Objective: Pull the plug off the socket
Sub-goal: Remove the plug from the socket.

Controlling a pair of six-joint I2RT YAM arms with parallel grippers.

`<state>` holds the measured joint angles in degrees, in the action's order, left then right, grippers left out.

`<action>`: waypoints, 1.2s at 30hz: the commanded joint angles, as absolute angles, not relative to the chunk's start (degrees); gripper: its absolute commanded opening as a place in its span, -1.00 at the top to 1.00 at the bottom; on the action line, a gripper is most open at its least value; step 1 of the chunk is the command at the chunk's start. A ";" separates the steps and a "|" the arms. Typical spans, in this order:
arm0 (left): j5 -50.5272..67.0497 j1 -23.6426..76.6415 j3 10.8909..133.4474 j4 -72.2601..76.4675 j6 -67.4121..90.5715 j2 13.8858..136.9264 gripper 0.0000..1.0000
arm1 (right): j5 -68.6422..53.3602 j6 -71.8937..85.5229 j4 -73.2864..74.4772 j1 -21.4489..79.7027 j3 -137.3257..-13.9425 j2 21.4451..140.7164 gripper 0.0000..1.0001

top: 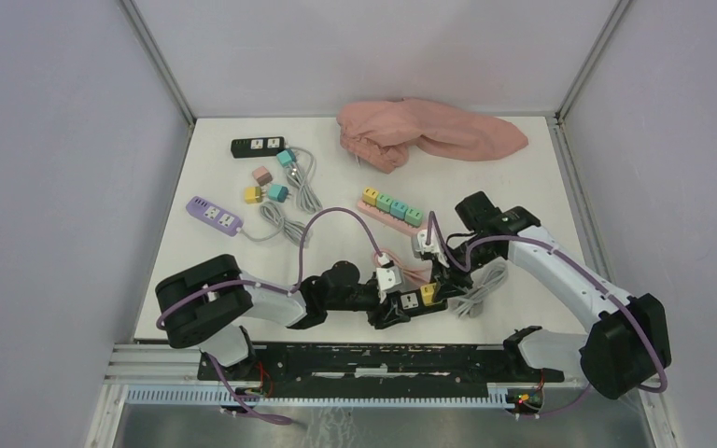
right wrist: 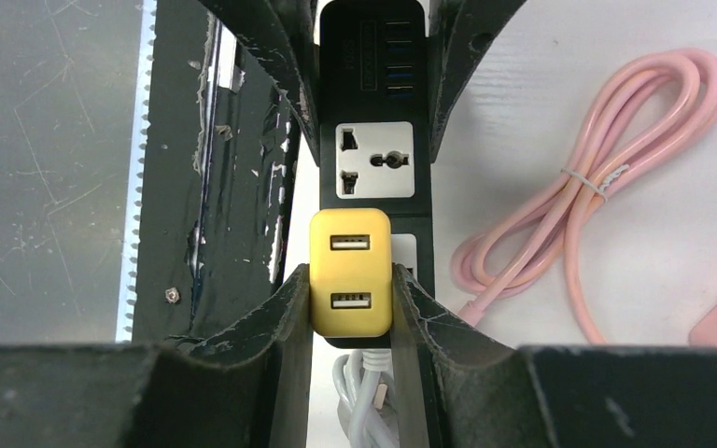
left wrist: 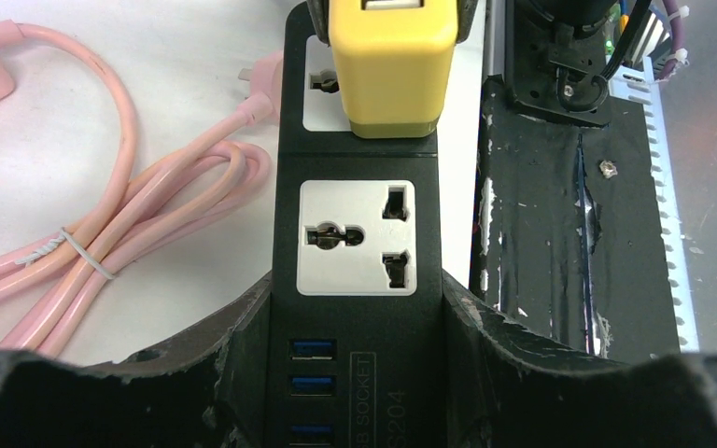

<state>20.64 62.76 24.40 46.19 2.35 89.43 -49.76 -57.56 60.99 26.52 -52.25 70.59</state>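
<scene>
The left gripper (left wrist: pixel 355 322), partly closed, braces the black power strip (left wrist: pixel 355 157) at the bench (top: pixel 523 187)'s near edge. The right gripper (right wrist: pixel 350 291), clamped tight on the yellow plug (left wrist: pixel 390 75), can then pull it free.

Yellow cube-shaped plastic plug (right wrist: pixel 350 285), black plastic power strip (left wrist: pixel 359 159), white socket faces (left wrist: pixel 355 271), blue USB ports (left wrist: pixel 313 350), pink coiled cable (right wrist: pixel 583 187)

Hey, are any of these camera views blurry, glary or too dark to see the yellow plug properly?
Top external: even light, soft shadows, sharp, though the yellow plug is small. Left wrist: black power strip crisp, plug cropped at the top edge, left gripper fingers dark and soft-focused. Right wrist: plug sharp, white table bright but no glare hiding it.
</scene>
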 commanded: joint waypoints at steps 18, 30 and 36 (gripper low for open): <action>18.31 62.42 23.91 47.82 0.22 85.61 0.94 | -48.58 -60.08 69.44 23.63 -58.86 72.20 0.99; 19.21 62.39 24.68 48.76 0.74 87.20 0.94 | -56.61 -69.90 70.03 25.09 -53.56 71.68 0.97; 19.97 62.40 25.68 49.29 1.22 89.03 0.94 | -55.13 -65.06 65.13 27.98 -53.04 72.14 0.95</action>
